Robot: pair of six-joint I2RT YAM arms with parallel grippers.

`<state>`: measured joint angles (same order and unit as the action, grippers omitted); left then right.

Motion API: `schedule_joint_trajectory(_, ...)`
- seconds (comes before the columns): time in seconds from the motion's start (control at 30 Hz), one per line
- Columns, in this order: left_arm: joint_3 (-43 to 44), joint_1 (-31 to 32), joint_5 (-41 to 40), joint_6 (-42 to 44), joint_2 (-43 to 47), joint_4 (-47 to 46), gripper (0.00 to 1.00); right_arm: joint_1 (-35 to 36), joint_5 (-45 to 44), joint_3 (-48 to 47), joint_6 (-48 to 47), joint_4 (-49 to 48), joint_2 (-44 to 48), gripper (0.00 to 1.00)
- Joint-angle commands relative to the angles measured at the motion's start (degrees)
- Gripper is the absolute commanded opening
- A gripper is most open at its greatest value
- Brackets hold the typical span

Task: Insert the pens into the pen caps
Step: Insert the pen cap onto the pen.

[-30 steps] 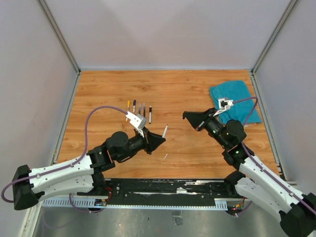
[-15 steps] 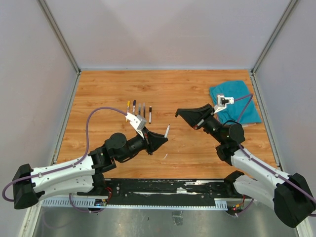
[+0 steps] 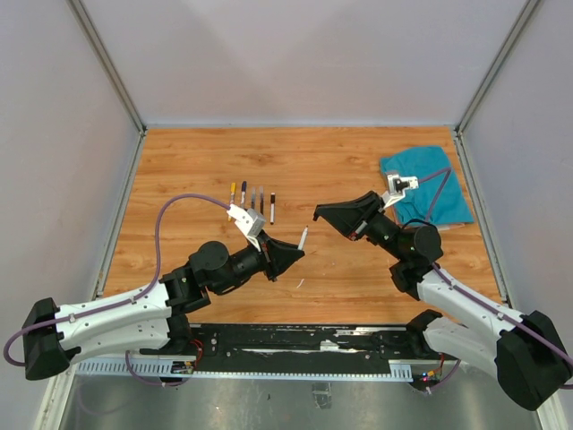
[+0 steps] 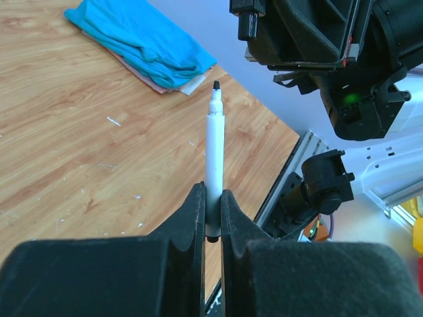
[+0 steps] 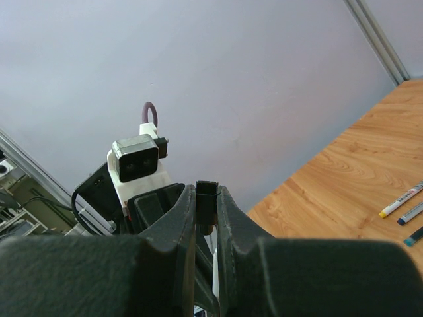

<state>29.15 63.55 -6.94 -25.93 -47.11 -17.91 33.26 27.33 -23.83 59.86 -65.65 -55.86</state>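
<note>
My left gripper [image 3: 294, 253] is shut on a white pen [image 3: 303, 237], which sticks out past its tips with the bare black nib forward [image 4: 213, 152]. My right gripper [image 3: 320, 214] is shut on a small black pen cap [image 5: 207, 203], its open end facing outward. The two grippers face each other above the table's middle, a short gap apart. In the left wrist view the right gripper [image 4: 297, 33] sits above and right of the nib. Several capped pens [image 3: 252, 199] lie in a row on the table behind the left gripper; some show in the right wrist view [image 5: 403, 206].
A folded teal cloth [image 3: 424, 184] lies at the back right, also in the left wrist view [image 4: 142, 43]. A tiny pale scrap [image 3: 300, 283] lies on the wooden table [image 3: 304, 161] near the front. Grey walls enclose the table on three sides.
My right gripper has moved left and up with the cap, closing toward the pen tip. My left gripper has lifted the pen slightly and then held still.
</note>
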Motion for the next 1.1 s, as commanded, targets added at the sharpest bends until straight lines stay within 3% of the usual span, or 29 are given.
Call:
schedule_joint_trajectory(0.0,0.47,0.52,0.07,1.03,0.66,-2.3,0.0,1.13,1.76,-0.46,-0.55,-0.98,0.11,0.01)
schedule_joint_trajectory(1.07,-0.14,0.49,0.37,0.62,0.51,-2.63,0.01,3.73,2.78,-2.38,-1.85,0.73,-2.58,0.01)
